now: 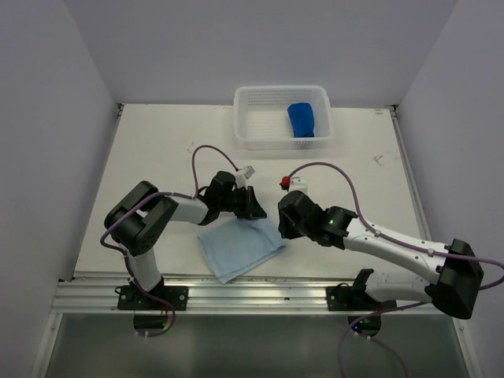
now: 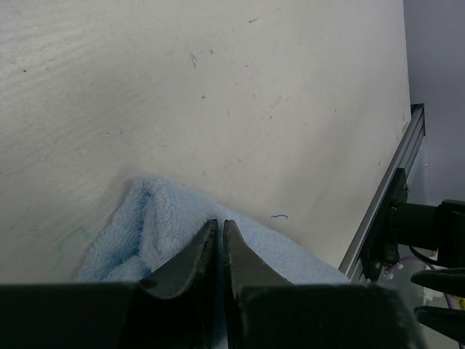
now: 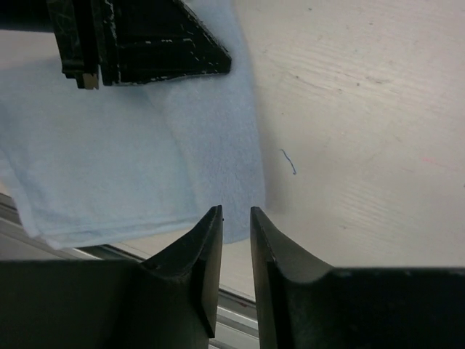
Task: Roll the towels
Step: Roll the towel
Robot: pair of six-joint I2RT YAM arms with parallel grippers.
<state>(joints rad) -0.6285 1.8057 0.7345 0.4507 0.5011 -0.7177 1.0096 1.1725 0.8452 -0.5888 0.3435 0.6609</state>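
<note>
The pale sky blue towel lies folded and flat near the table's front edge. My left gripper is at its far corner. In the left wrist view the jaws are shut, pinching a raised pucker of the towel. My right gripper hovers at the towel's right corner. In the right wrist view it is narrowly open and empty above the towel's edge. The dark royal blue towel lies rolled inside the basket.
The white perforated basket stands at the back centre. A metal rail runs along the near table edge. A small red-tipped part and a white part sit by the cables. Walls enclose the sides.
</note>
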